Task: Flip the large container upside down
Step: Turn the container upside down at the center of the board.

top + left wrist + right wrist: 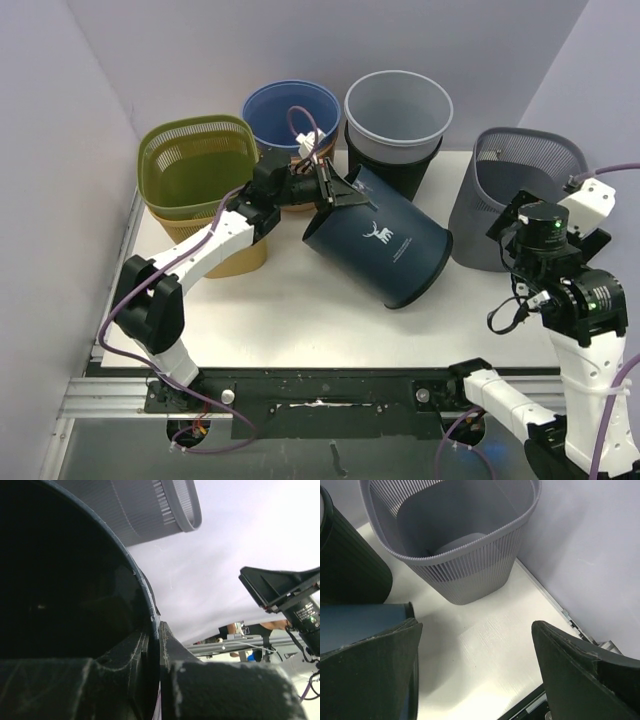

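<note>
Item: large container (385, 245), dark blue, tipped on its side mid-counter (300, 320), mouth toward the far left. Left fingers (210, 690) pinched shut across its rim. Right fingers (370, 670) gaped, holding nothing. Handling advice: rotate slowly, grip firm, clear of the grey bin (398, 110).

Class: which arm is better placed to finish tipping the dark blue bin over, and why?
Left arm: jaws shut on the rim of the dark blue bin, already tipped sideways. Right arm: jaws open, apart from it.
</note>
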Robot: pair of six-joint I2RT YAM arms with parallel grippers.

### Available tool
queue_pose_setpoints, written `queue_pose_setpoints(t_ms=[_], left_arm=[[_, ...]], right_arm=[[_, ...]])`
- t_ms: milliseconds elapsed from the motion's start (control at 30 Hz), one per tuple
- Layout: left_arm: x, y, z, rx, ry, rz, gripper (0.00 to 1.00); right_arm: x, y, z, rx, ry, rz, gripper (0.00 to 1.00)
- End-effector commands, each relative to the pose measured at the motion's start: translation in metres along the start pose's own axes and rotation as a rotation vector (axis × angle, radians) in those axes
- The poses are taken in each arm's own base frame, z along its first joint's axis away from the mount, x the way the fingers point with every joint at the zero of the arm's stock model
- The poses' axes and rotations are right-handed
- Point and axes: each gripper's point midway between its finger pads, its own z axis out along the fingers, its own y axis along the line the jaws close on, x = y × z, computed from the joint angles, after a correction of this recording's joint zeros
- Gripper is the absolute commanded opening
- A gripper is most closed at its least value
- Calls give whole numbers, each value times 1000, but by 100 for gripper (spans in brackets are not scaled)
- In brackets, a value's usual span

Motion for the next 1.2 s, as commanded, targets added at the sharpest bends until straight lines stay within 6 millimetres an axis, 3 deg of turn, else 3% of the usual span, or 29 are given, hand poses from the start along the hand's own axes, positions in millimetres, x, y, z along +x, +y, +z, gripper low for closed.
queue_pose_setpoints(t_ms=[0,267,400,533,667,767,933,1067,1167], left_arm=[[-1,-70,-10,202,-9,130,0],[6,-27,1,58,-11,136,2],[7,1,0,-70,-16,182,33],[6,27,-7,-221,20,295,53],[-2,58,-16,-395,95,414,60],[1,65,-20,-425,127,447,61],[14,73,-19,-404,158,416,61],[20,79,-20,-405,174,409,61],[21,78,-21,-400,182,414,61]], right_arm=[[8,19,11,-36,34,-9,98],[61,94,12,-360,230,122,98],[87,107,13,-388,327,171,98],[108,125,4,-494,398,269,97],[128,135,-2,-566,447,349,98],[141,139,-2,-589,478,389,98],[141,144,-4,-658,435,419,60],[128,147,-8,-714,374,423,44],[118,150,-13,-746,347,421,20]])
